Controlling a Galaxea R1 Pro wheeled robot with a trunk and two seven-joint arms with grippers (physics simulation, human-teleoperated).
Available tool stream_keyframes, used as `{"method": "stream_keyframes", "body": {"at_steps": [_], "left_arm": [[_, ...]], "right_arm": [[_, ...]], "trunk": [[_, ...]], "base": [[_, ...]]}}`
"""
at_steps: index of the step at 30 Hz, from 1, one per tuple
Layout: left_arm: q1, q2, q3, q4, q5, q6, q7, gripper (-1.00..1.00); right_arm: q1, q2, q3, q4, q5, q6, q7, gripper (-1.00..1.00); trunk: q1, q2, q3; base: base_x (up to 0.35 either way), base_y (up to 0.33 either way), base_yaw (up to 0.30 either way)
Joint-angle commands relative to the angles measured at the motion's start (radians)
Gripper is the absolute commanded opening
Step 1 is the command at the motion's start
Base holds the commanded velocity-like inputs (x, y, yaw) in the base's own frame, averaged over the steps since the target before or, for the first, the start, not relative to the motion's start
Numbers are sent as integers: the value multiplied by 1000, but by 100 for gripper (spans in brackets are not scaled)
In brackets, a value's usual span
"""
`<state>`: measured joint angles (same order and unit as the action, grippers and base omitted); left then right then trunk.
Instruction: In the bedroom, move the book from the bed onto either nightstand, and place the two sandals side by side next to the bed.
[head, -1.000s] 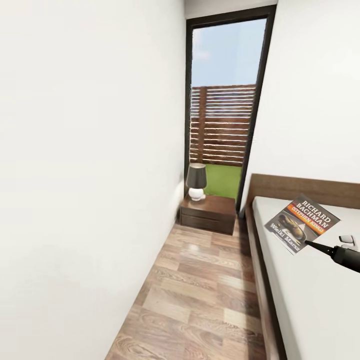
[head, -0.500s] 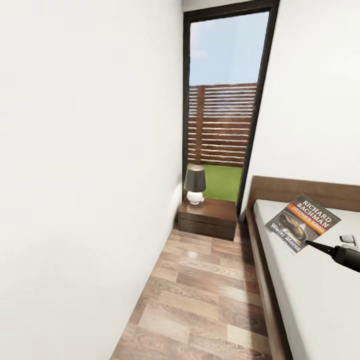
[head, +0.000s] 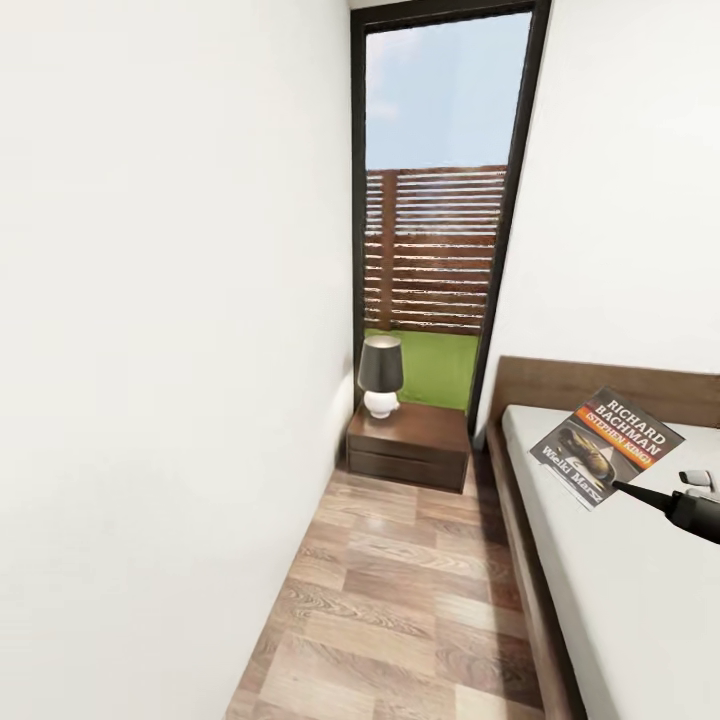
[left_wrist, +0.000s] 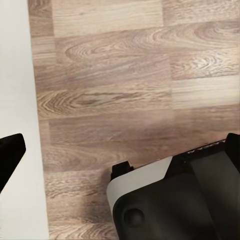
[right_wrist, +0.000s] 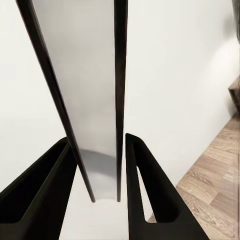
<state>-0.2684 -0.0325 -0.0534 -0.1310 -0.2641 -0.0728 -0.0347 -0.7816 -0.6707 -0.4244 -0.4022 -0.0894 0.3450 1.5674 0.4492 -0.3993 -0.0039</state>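
The book, dark with an orange band and white "Richard Bachman" lettering, hangs tilted above the bed, pinched at its lower corner by my right gripper. In the right wrist view the book runs edge-on between the two black fingers, which are shut on it. The nightstand stands ahead at the end of the aisle, beside the headboard, with a lamp on it. Both fingertips of my left gripper show, wide apart at the left and right edges of its view. The sandals are out of view.
A narrow wood-floor aisle runs between the white wall on the left and the bed frame on the right. A tall glass door stands behind the nightstand. My base shows in the left wrist view.
The head camera has shifted, so the nightstand and door now sit a little further left in the picture. The book stays held in the right gripper at the same spot in view.
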Motion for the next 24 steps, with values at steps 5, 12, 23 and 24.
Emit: {"method": "stream_keyframes", "body": {"at_steps": [5, 12, 23, 24], "left_arm": [[0, 0, -5, 1, -3, -3, 0, 100], [-1, 0, -5, 1, -3, -3, 1, 100], [0, -1, -5, 1, -3, -2, 0, 100], [0, -1, -5, 1, -3, -2, 0, 100]], "right_arm": [[-1, 0, -3, 0, 0, 11, 3, -100], [-1, 0, -3, 0, 0, 10, 3, -100], [-1, 1, -3, 0, 0, 7, 3, -100], [-1, 2, -3, 0, 0, 7, 3, -100]], "trunk": [[1, -1, 0], [1, -1, 0], [1, -1, 0], [1, -1, 0]], "base": [[234, 0, -200], [205, 0, -230], [262, 0, -64], [257, 0, -64]]}}
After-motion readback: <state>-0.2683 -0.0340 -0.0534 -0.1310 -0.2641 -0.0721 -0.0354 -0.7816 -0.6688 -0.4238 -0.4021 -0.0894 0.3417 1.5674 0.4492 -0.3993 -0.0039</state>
